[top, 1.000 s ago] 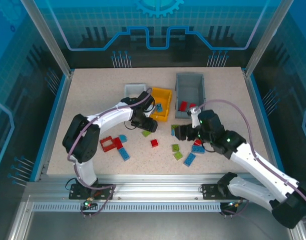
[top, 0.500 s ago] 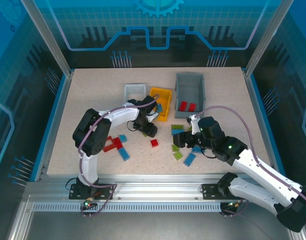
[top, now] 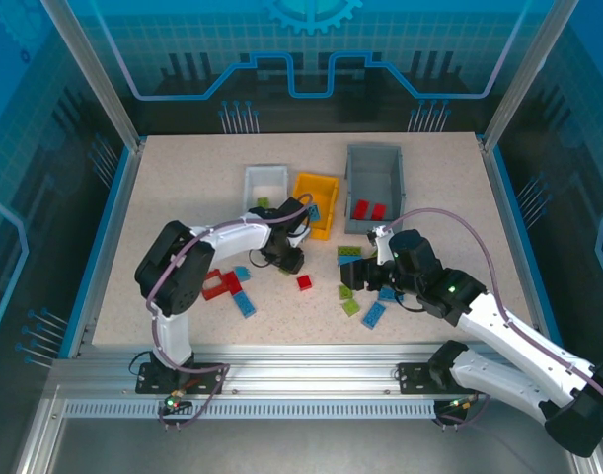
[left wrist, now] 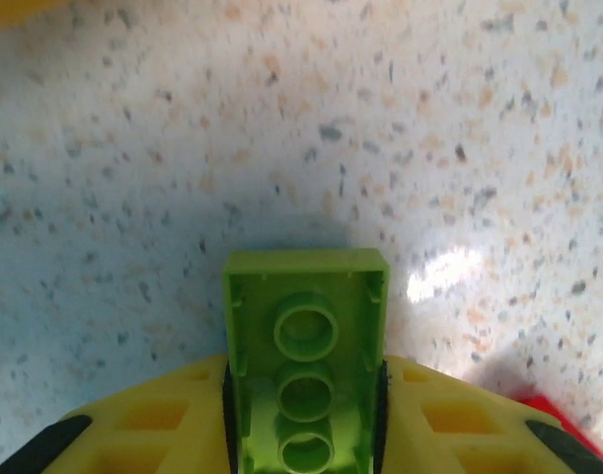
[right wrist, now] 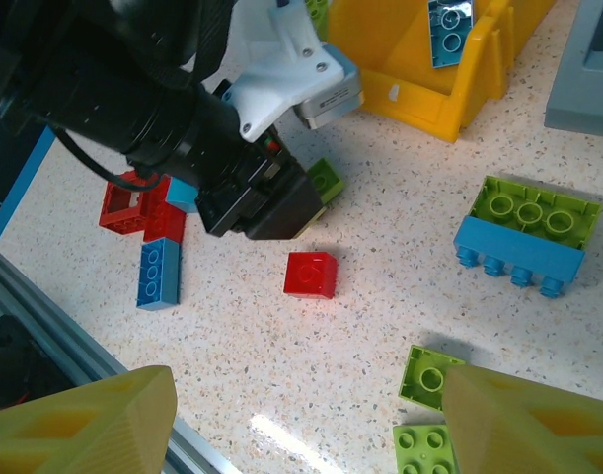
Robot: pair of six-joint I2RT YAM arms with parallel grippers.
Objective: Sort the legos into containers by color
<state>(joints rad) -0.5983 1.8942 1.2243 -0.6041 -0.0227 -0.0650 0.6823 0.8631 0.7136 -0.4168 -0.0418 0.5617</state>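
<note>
- The lime green brick [left wrist: 306, 326] lies straight out ahead of the left fingers [left wrist: 133, 425] with its hollow underside up. Its long axis runs in line with them, away from the wrist. The near half sits between the two fingers and the far half juts out past their tips.
- Those fingers are drawn in narrow, one against each long side of the brick with no gap to see, so they grip it across its short width. Whether it is clear of the desk [top: 183, 188] cannot be told.
- This spot is just in front of the yellow bin [top: 319, 179], between that bin and a lone red brick [right wrist: 310, 274].
- The white bin [top: 265, 169] already holds something green. From above it lies just beyond the fingers and a little to their left, and the left arm is much the nearer to it. The carry looks like a short lift and a reach away from the base.
- The left arm is folded, with its forearm stretched rightward across the desk and its wrist pitched down.
- The right fingers [right wrist: 94, 415] stand wide apart and empty, above loose green and blue bricks in front of the grey bin [top: 373, 150].
</note>
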